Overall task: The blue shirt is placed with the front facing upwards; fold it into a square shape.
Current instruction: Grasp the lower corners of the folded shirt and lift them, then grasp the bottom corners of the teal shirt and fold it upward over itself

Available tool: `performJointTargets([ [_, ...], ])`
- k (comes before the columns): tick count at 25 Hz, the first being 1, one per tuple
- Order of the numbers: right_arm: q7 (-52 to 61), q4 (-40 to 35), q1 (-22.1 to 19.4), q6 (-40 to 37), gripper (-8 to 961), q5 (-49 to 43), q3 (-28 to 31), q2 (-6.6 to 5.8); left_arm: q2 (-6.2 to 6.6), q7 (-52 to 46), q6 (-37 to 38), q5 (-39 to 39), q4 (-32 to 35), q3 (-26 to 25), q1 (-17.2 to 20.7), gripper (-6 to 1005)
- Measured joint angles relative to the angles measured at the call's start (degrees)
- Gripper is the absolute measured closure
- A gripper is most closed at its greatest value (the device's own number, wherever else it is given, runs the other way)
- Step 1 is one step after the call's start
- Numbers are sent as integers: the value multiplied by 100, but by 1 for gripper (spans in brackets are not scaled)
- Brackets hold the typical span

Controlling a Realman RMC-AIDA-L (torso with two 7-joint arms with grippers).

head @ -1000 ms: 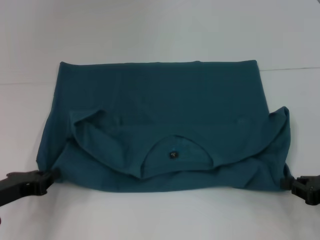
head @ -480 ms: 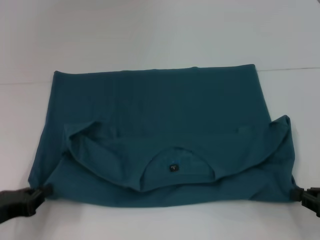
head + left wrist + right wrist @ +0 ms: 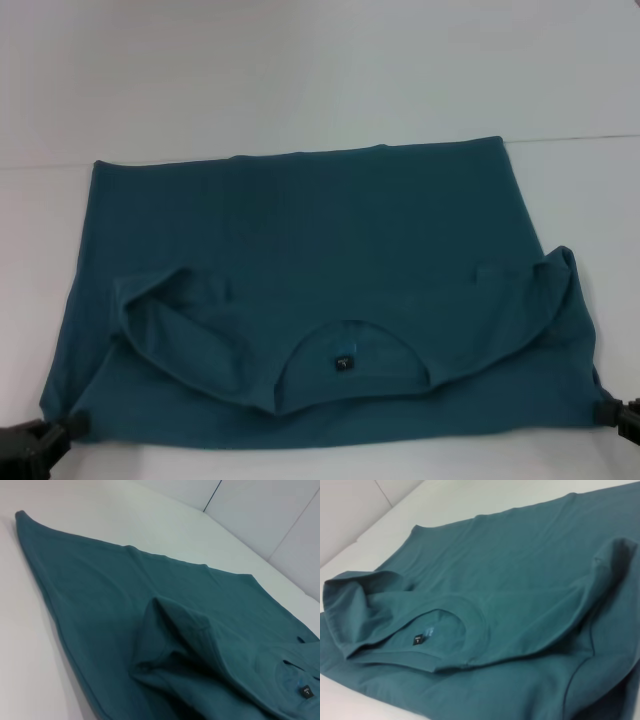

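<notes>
Dragged nearer the robot since 1 s ago: the blue shirt (image 3: 300, 290), near hem now almost at the head view's lower edge, far fold edge lower too, cloth spread wider. Both claws slid with it, outward and down toward the bottom corners.

Head view: lies flat on the white table (image 3: 300, 70), already folded once, plain side up, long axis running left to right. Neckline and small dark tag (image 3: 345, 362) sit near the front edge, 2 sleeves tucked across the middle. Left gripper (image 3: 62, 428) at the near-left corner of the shirt, right gripper (image 3: 600, 410) at the near-right corner, each touching the hem. Appear pinched on the cloth, judging by how the corners draw toward them, though little of the fingers shows.

Left wrist view: only shirt (image 3: 150, 610) and table, folded sleeve bulging close by, tag far off. No fingers visible.

Right wrist view: collar ring and tag (image 3: 419, 639) close, sleeve fold beyond. No fingers visible.

Shirt stretches away from both claws toward the far side, each arm equally near its own corner. Probably calls next for a lengthwise fold, carried across that long axis.
</notes>
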Motion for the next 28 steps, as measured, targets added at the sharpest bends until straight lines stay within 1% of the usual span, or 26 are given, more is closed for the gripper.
performJointTargets([
  [6,-69,6,-48,-58,912,-119,41,7,27,232,223,6,106,-123,102,961],
  [13,-156,11,-194,-295,913,-124,85,13,125,457,512,25,280,-288,168,961],
  [21,-268,5,-407,-380,913,-150,113,10,151,674,806,97,331,-522,301,960],
  [25,-333,43,-427,-478,912,-252,223,20,168,682,859,122,345,-576,333,960],
  [28,-417,58,-407,-532,912,-266,304,24,177,692,879,124,387,-711,285,960],
])
